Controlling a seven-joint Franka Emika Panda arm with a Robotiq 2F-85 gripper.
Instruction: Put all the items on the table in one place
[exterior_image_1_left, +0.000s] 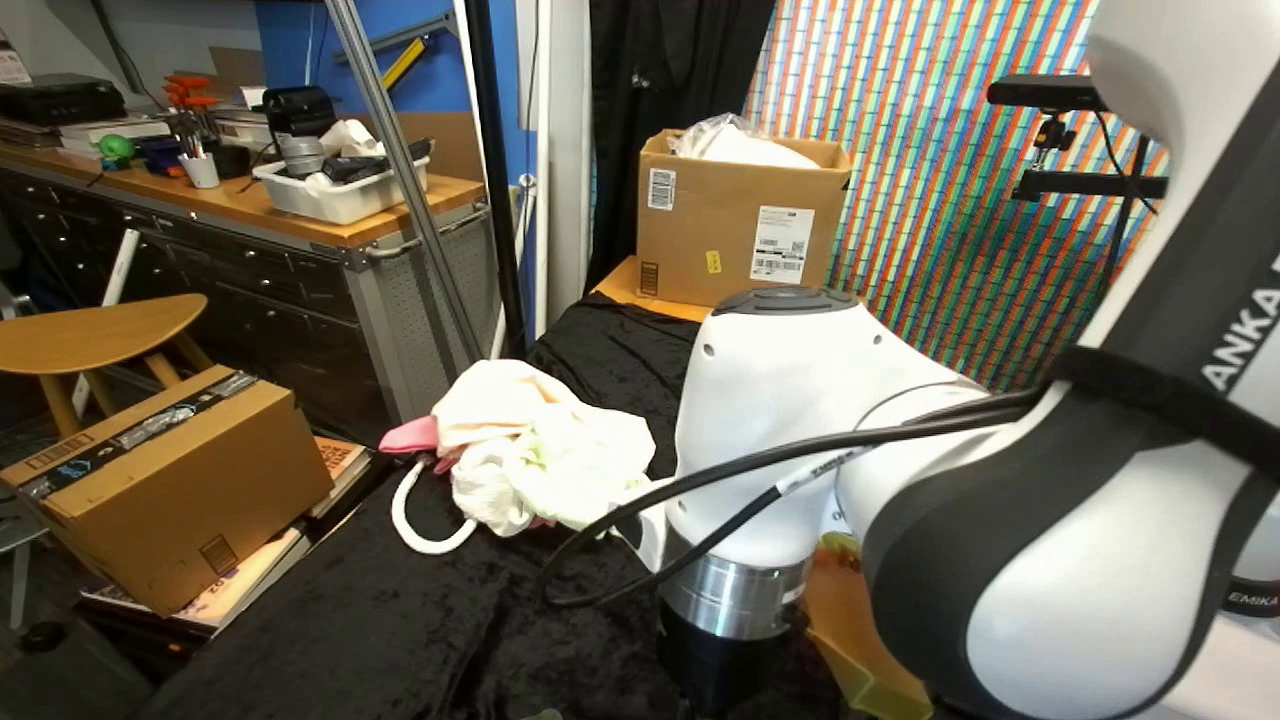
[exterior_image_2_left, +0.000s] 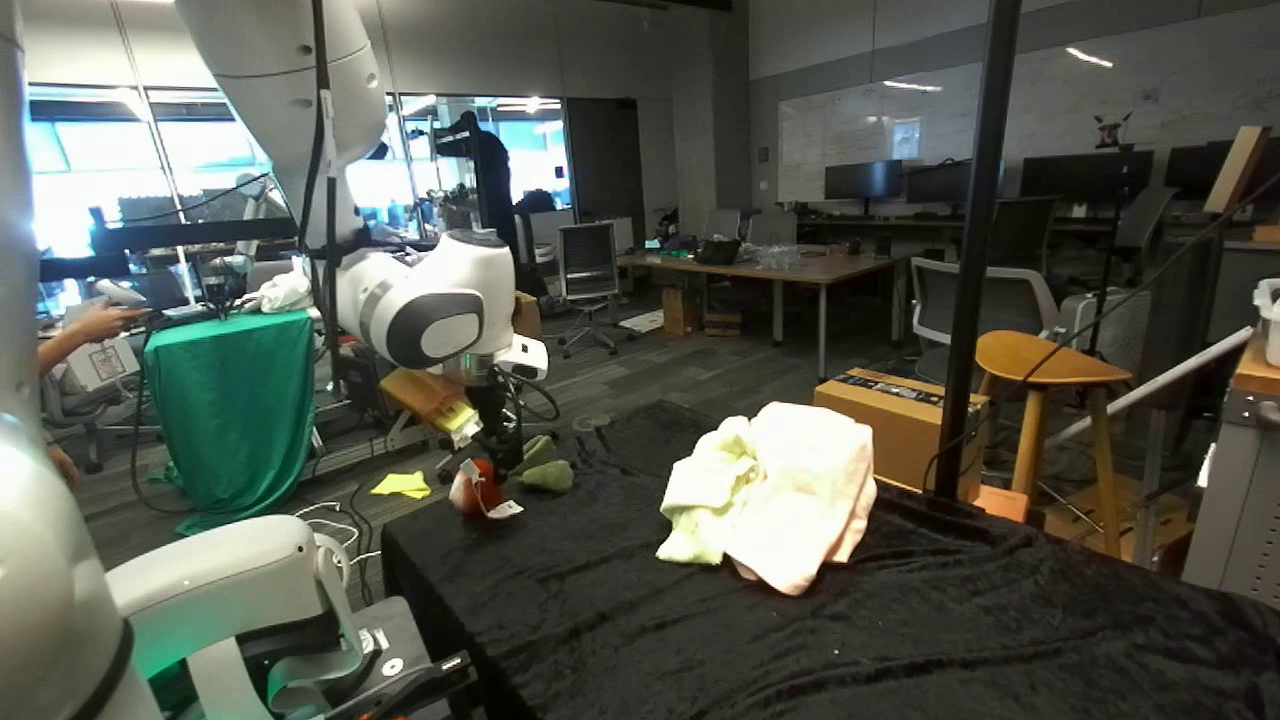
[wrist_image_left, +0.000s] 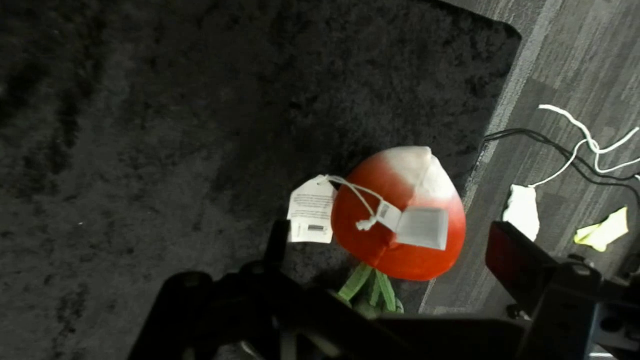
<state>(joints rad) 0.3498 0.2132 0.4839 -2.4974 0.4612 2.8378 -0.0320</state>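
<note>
A red and white plush with green leaves and paper tags lies on the black-covered table, close to its edge. It also shows in an exterior view. My gripper is open. Its fingers are on either side of the plush, with a gap at each side; I cannot tell whether they are at its height. In an exterior view the gripper is just above the plush. Green soft items lie beside it. A crumpled pale pink and green cloth heap also shows in an exterior view.
A cardboard piece with yellow-green edges is near the arm; its support is unclear. A labelled cardboard box stands beyond the table's end. A dark pole and a floor-side box flank the table. Cables lie on the floor.
</note>
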